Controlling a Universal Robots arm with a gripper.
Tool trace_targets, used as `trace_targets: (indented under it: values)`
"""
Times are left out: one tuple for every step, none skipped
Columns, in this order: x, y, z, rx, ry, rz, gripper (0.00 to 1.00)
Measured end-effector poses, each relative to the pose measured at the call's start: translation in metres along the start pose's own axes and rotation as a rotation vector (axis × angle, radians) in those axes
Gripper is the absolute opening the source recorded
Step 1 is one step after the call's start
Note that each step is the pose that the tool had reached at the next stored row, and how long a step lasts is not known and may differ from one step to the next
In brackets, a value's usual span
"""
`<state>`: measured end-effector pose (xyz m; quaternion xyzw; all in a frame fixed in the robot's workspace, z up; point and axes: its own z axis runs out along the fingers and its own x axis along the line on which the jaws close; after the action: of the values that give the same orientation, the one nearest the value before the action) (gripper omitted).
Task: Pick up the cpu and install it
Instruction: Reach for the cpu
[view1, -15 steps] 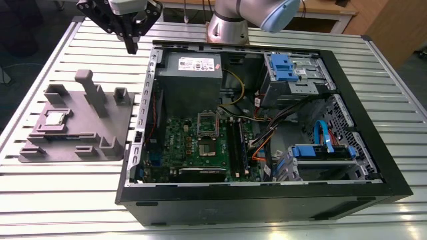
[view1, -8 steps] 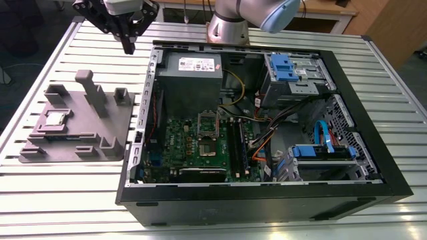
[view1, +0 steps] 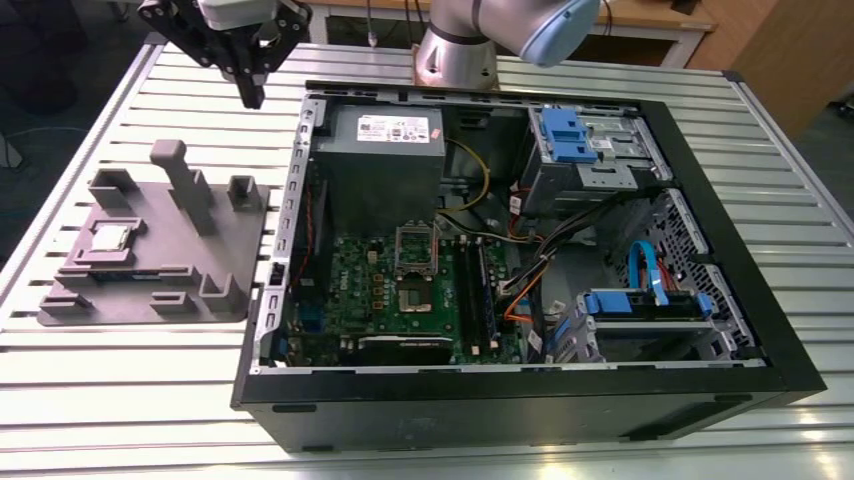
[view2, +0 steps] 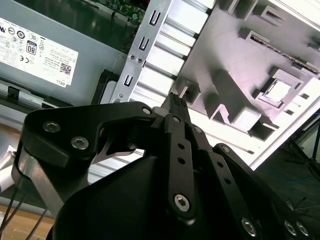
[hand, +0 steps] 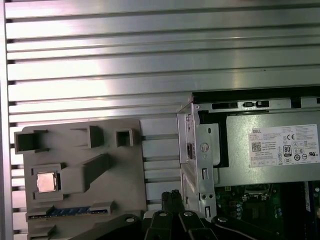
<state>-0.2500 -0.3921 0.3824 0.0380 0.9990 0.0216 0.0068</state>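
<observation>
The cpu (view1: 107, 238) is a small silvery square chip lying flat in a recess of a grey holder block (view1: 220, 262) at the exterior view's left. It also shows in both wrist views (hand: 46, 182) (view2: 278, 90). My black gripper (view1: 251, 98) hangs high above the slatted table, between the holder block and the open computer case, well away from the cpu. Its fingers (view2: 175, 102) are pressed together with nothing between them, and their tips (hand: 172, 195) point down at the gap beside the case wall. The bare processor socket (view1: 416, 275) sits on the green motherboard inside the case.
The black computer case (view1: 534, 400) lies open on the slatted metal table (view1: 120, 390). Inside are a grey power supply (view1: 380, 130), blue drive cages (view1: 567, 135), and orange and blue cables. A memory stick (hand: 70, 211) lies in the holder block near the cpu. Tall posts (view1: 180, 180) rise from the block.
</observation>
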Motion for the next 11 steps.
trace_targets:
  values:
    - [0.0008,-0.0001,0.0000,0.0000,-0.0001,0.000,0.11]
    - [0.0016,-0.0001,0.0001,0.0000,-0.0001,0.000,0.11]
    - [0.0024,-0.0002,0.0000,0.0000,0.0000,0.000,0.11]
    - [0.0029,-0.0002,0.0001,0.0000,0.0000,0.000,0.11]
    - [0.0031,-0.0002,0.0001,0.0000,-0.0001,0.000,0.11]
    - [0.0031,-0.0002,0.0001,0.0000,0.0000,0.000,0.11]
    - [0.0031,-0.0002,0.0001,0.0000,0.0000,0.000,0.11]
    - [0.0032,-0.0002,0.0000,0.0001,0.0001,0.000,0.11]
    - [0.0033,-0.0002,0.0000,0.0000,0.0000,0.000,0.11]
    - [0.0033,-0.0002,0.0000,-0.0006,0.0002,0.000,0.11]
    - [0.0034,-0.0003,0.0000,-0.0027,0.0004,0.000,0.11]
